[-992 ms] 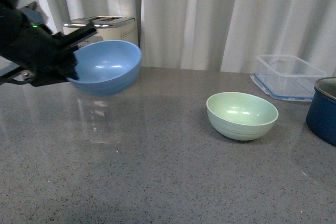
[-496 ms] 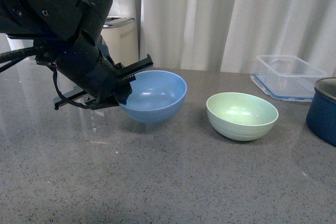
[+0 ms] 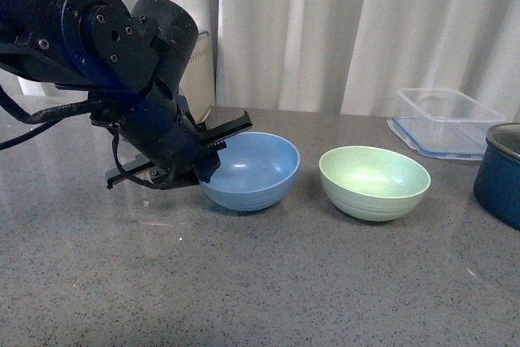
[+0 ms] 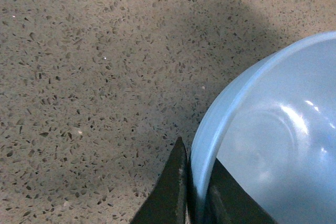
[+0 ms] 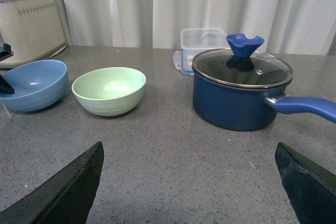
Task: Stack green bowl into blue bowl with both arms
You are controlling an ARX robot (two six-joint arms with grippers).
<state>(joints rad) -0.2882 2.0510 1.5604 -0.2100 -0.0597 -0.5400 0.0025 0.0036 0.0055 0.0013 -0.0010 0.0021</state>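
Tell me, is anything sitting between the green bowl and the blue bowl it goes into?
Nothing visible. Only bare counter separates the green bowl from the blue bowl; the left gripper clamps the blue bowl's opposite rim.

Lidded navy pot (image 5: pixel 231 103) beside clear container (image 5: pixel 202 39); cream toaster (image 5: pixel 29 24) stands by the curtain (image 5: pixel 157 3)

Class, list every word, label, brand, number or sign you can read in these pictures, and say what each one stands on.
There is no readable text.
The toaster has only a band of tiny marks, which look like a pattern rather than letters.
The blue bowl, the green bowl, the navy pot and the clear plastic container show no print.
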